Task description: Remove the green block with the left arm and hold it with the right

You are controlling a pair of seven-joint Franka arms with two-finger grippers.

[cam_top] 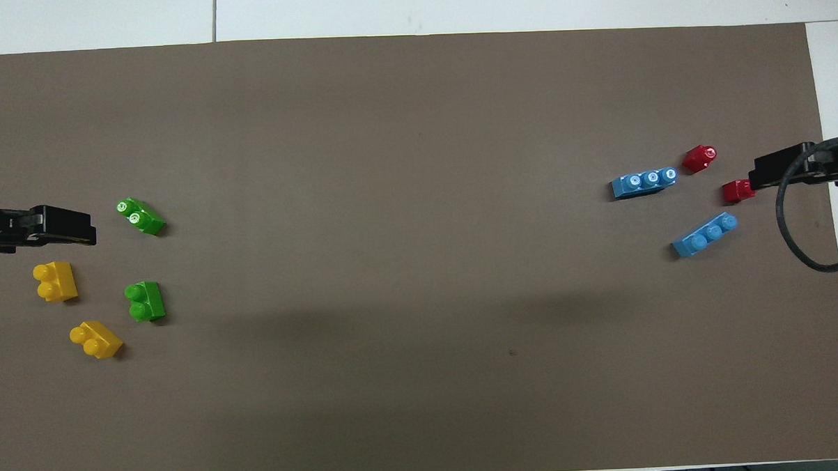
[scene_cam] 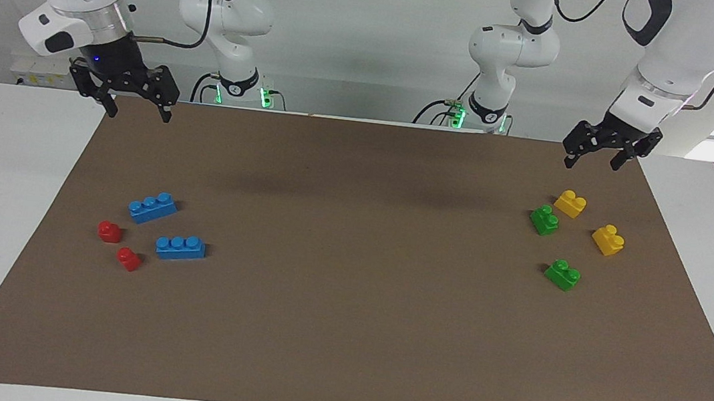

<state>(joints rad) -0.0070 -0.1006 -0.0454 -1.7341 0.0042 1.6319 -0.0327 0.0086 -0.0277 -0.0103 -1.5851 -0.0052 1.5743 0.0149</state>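
The green block (scene_cam: pixel 562 274) (cam_top: pixel 140 216), bright green with two studs, lies loose on the brown mat (scene_cam: pixel 342 333) at the left arm's end. It is the brick of its cluster farthest from the robots. A slightly darker green brick (scene_cam: pixel 544 219) (cam_top: pixel 144 301) lies nearer to the robots. My left gripper (scene_cam: pixel 591 162) (cam_top: pixel 88 229) hangs open and empty in the air above the mat's short end, touching none of these bricks. At the other end my right gripper (scene_cam: pixel 140 112) (cam_top: pixel 755 175), with the silver wrist ring, hangs open and empty too.
Two yellow bricks (scene_cam: pixel 570 203) (scene_cam: pixel 608 239) lie beside the green ones. At the right arm's end lie two blue three-stud bricks (scene_cam: pixel 152 207) (scene_cam: pixel 180 247) and two small red bricks (scene_cam: pixel 109 231) (scene_cam: pixel 128 258). White table (scene_cam: pixel 1 200) surrounds the mat.
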